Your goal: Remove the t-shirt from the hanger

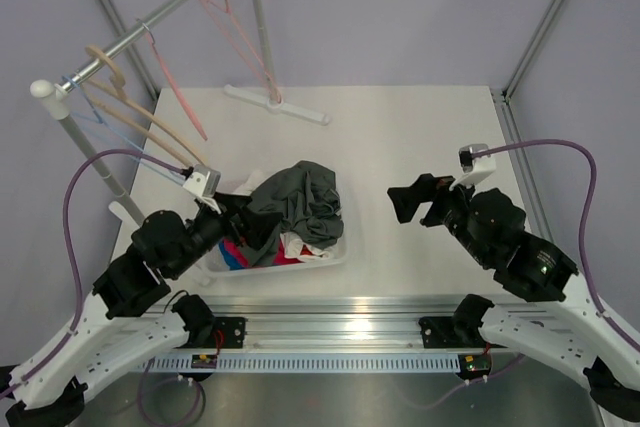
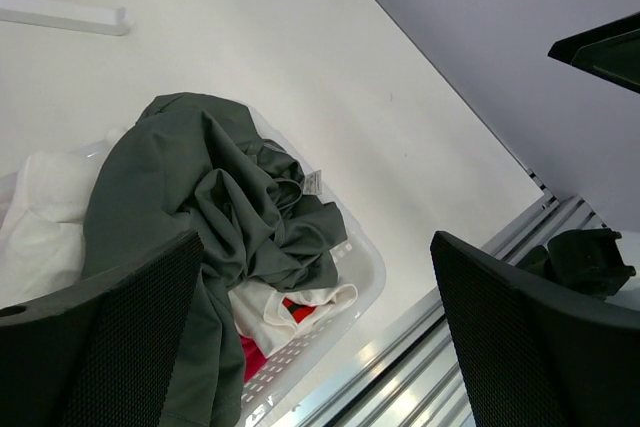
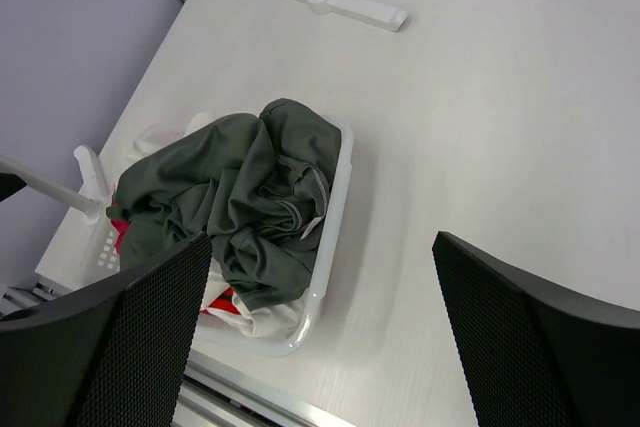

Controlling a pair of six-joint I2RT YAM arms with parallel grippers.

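Tabletop (image 1: 420,127) carrying a garment rack (image 1: 150,27), a white basket (image 1: 335,252) and both arms. On the rack's rod, the thin salmon-pink hanger (image 1: 237,29) hangs with nothing on it, well apart from the basket. In the basket, the t-shirt (image 1: 300,202) lies crumpled on top of white and red clothes, touching no hanger. The left gripper (image 2: 315,337) hovers at the basket's near-left corner, jaws spread and holding nothing. The right gripper (image 1: 418,204) stands off to the right over the tabletop, jaws likewise spread and unloaded. Removal appears complete. To finish cleanly, each arm should lift straight away with jaws wide, so that no fold snags and the shirt stays inside the rim.
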